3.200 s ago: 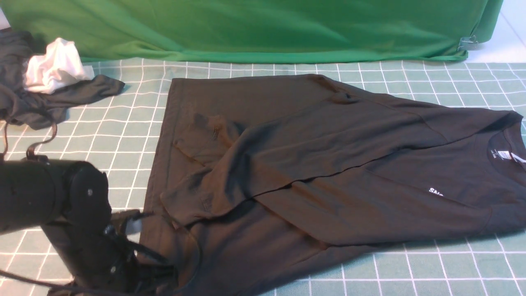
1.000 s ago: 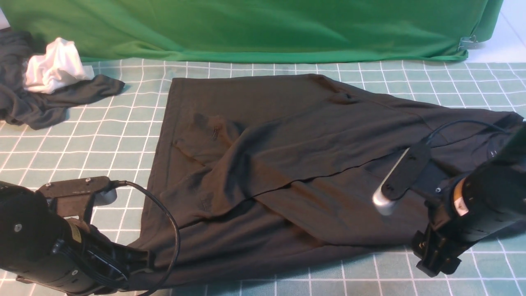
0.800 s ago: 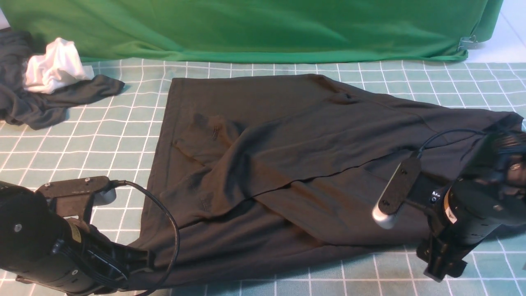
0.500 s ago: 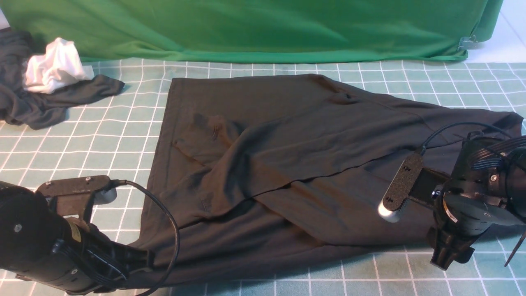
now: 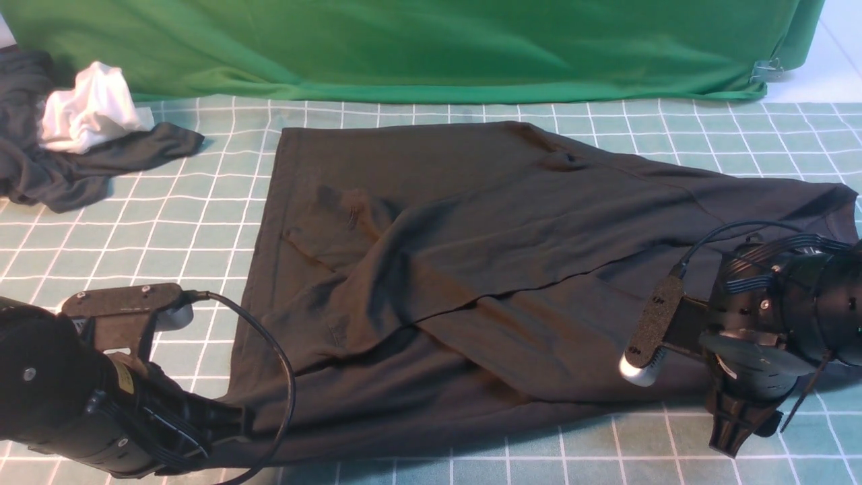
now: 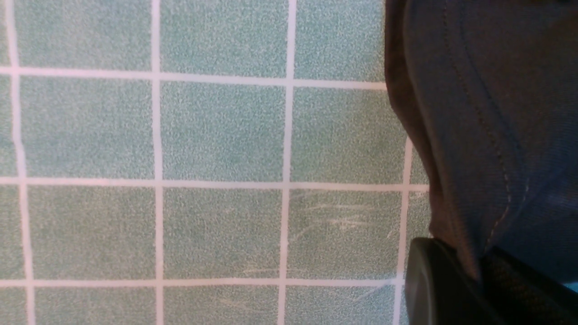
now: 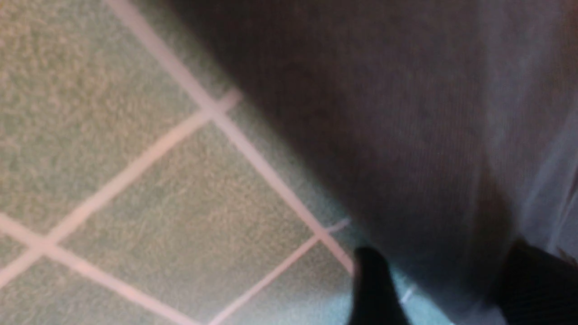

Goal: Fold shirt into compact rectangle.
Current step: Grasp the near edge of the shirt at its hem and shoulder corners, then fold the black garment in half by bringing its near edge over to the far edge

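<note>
The black shirt [image 5: 471, 222] lies spread across the checked mat, sleeves folded over its body, neck end at the right. My left gripper [image 5: 229, 431] is down at the shirt's near left corner. In the left wrist view it [image 6: 474, 271] is shut on the hem of the shirt [image 6: 487, 113]. At the near right edge my right gripper [image 5: 731, 438] points down at the mat. In the right wrist view it [image 7: 451, 289] is open, its two dark fingers [image 7: 375, 289] standing either side of the edge of the shirt [image 7: 406, 135]. The chest print is hidden behind the right arm.
A dark grey garment [image 5: 67, 175] with a white cloth [image 5: 87, 111] lies at the far left. A green backdrop [image 5: 404, 47] runs along the back of the checked mat [image 5: 202, 202], with a metal clip [image 5: 768, 67] at its right end.
The right arm has swung in over the shirt's right end, turned and dropped to the near edge, its jaws narrowing. The left arm has risen a little and moved sideways, holding the hem.
</note>
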